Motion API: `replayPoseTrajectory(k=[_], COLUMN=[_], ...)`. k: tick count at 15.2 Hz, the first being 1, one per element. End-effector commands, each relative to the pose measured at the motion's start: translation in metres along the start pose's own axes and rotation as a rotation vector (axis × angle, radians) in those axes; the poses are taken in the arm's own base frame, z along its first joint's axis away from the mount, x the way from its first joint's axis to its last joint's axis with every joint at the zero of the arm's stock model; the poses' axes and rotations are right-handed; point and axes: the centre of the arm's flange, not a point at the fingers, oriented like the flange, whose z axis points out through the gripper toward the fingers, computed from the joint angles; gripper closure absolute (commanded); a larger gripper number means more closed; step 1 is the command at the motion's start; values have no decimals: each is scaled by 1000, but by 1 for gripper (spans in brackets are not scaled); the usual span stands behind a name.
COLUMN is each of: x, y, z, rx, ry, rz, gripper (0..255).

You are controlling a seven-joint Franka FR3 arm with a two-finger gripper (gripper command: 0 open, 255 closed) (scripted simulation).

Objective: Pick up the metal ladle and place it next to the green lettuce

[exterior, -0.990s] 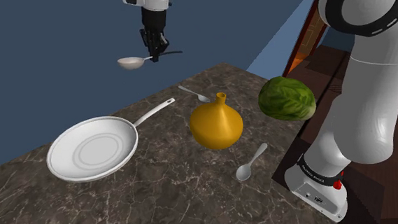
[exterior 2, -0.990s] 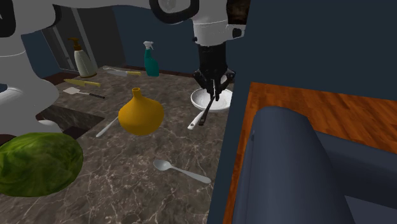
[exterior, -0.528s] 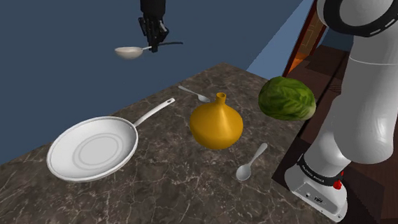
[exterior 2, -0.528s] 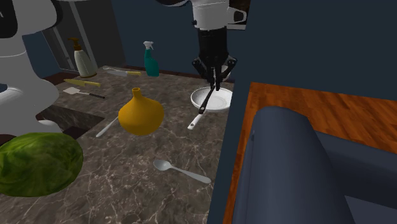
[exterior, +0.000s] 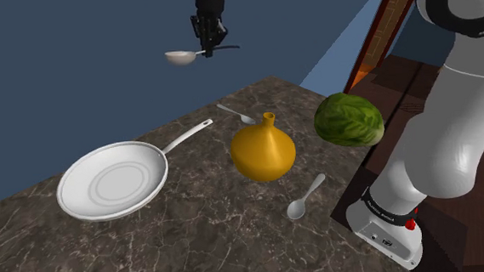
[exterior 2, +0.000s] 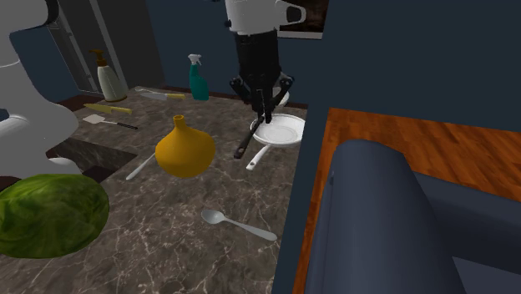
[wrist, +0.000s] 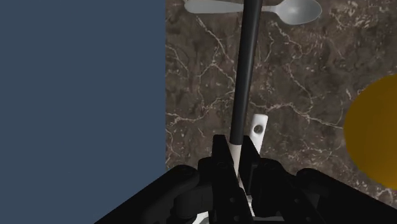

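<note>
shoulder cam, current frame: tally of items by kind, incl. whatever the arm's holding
ladle: 1, clasped in the gripper
spoons: 2
frying pan: 1
orange gourd-shaped vessel: 1
lettuce: 1
Total: 6

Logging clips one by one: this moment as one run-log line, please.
gripper: shut on ladle | ladle: held aloft, off the counter | lettuce: on counter, apart from ladle | placement: not yet done

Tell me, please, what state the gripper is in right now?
Gripper: shut on the ladle, holding it by the handle in the air above the counter.
</note>
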Motion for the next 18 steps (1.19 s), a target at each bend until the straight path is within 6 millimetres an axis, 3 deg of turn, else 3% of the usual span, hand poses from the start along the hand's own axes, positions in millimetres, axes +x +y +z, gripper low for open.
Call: replayPoseTrajectory(k=[1,18], x=[-25,-227], y=[-14,-112], z=[-1,-16], rx=[0,0], ry=[0,0], rz=[0,0], gripper=[255,255])
